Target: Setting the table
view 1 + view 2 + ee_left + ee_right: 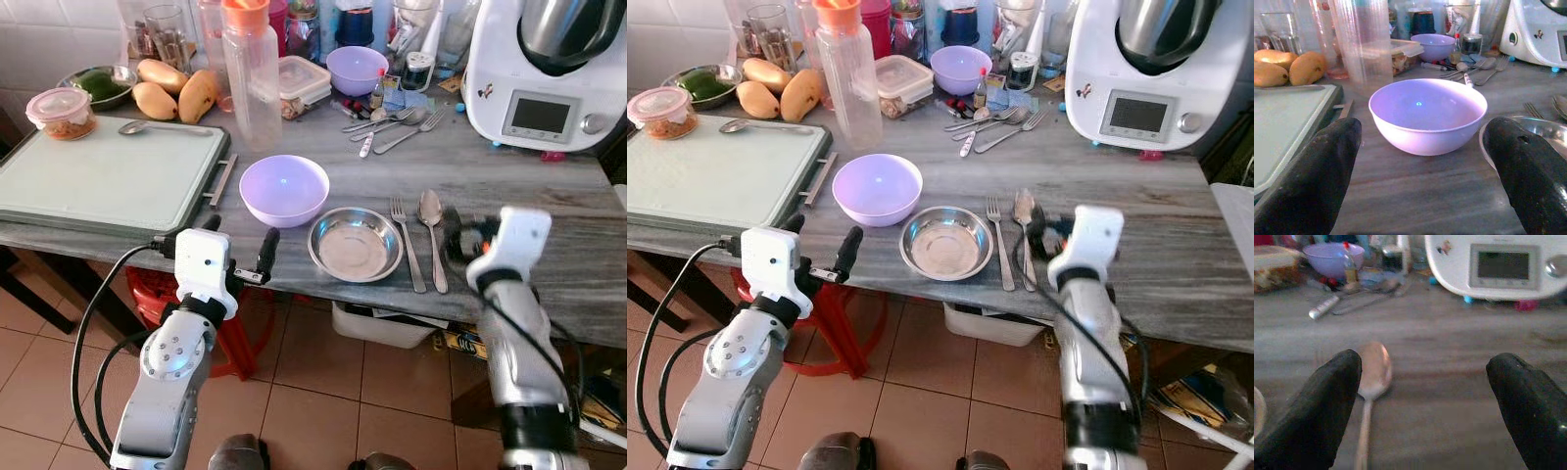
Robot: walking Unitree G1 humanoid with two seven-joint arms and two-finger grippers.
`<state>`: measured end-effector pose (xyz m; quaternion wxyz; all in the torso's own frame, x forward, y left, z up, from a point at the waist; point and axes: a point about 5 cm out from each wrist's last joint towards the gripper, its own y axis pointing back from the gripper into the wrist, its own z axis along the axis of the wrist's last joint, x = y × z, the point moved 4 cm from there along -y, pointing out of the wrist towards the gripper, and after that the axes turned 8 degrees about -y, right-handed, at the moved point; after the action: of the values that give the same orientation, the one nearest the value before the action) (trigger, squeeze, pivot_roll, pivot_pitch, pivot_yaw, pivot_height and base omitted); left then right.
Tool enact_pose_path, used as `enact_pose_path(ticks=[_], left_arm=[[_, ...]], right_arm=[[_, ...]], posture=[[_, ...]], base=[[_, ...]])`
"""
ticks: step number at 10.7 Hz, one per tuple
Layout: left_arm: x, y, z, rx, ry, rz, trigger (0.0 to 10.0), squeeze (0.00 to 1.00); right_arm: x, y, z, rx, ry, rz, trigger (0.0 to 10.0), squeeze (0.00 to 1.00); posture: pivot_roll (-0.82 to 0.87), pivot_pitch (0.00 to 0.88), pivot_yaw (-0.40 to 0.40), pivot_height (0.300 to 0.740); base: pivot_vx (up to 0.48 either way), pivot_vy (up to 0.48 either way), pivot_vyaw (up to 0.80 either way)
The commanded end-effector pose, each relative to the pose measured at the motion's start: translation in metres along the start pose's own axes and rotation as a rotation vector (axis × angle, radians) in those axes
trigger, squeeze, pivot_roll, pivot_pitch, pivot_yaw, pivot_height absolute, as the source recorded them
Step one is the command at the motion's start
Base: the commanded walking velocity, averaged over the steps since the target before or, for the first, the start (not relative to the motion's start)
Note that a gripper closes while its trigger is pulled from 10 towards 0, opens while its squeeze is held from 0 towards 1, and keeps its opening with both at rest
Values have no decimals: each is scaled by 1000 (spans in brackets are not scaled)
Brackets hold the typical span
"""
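left eye view: water bottle [251, 73] behind purple bowl [284, 189]

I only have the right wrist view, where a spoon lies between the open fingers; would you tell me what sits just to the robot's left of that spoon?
Observer: A fork lies beside the spoon, parallel to it, and left of the fork stands a steel bowl.
Operator: Thank you. What is the left gripper doing?
Observer: The left gripper is open at the table's front edge, facing a lilac bowl.
Operator: Is that bowl touching the steel one?
Observer: They stand very close, lilac bowl behind and left; I cannot tell whether the rims touch.
Operator: And where is the right gripper?
Observer: The right gripper hovers at the table's front edge, near the spoon.
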<state>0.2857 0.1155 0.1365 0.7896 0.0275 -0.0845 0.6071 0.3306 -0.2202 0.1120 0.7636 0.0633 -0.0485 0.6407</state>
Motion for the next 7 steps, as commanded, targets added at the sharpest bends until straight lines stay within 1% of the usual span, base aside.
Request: enact_pose_path(ticks=[1,2,3,4,5,6,7], left_arm=[[-2,0,-2,7,-3,-8,10000,0],[-2,-1,-1,5,1,-6,10000,0],[2,-1,-1,10,-1,29,10000,0],[8,0,-5,36,-15,76,10000,0],[11,0,-8,51,-22,96,10000,0],[7,-3,-8,46,-23,76,10000,0],[5,-4,-7,43,-22,70,10000,0]], right_arm=[[-1,2,6,-19,-16,-16,10000,1000],[-2,5,4,-14,-13,-28,10000,1000],[4,9,6,-33,3,-5,10000,1000],[9,12,10,-56,0,8,10000,1000],[20,13,13,-66,-7,45,10000,914],[28,14,14,-78,55,69,10000,0],[21,12,10,-55,27,25,10000,0]], posture=[[49,0,-12,740],[50,0,-12,740],[53,0,-14,740],[54,0,-15,740],[55,0,-18,740],[55,0,-20,740],[55,0,-22,740]], base=[[0,0,0],[0,0,0],[0,0,0],[0,0,0],[0,0,0],[0,0,0],[0,0,0]])
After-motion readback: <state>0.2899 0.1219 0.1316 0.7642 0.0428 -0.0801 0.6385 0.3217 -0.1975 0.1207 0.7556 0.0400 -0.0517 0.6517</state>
